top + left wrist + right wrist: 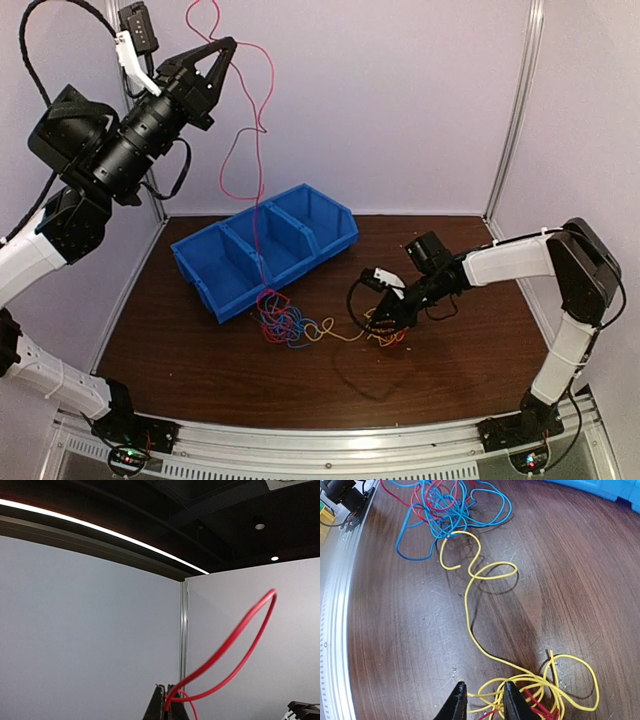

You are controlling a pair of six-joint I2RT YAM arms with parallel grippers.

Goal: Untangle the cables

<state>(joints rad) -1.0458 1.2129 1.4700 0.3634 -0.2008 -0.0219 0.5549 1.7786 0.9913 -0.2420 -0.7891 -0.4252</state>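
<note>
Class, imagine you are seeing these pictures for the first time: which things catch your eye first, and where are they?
The left gripper is raised high at the left, shut on a red cable that hangs down past the blue bin into a tangle on the table. Low on the right, the right gripper stands open over a heap of yellow cable.

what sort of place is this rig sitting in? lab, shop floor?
Probably a lab test cell, not a shop floor: plain white panel walls on aluminium posts box in a wood-grain table, and the left wrist view shows a dark ceiling with recessed lights.
</note>
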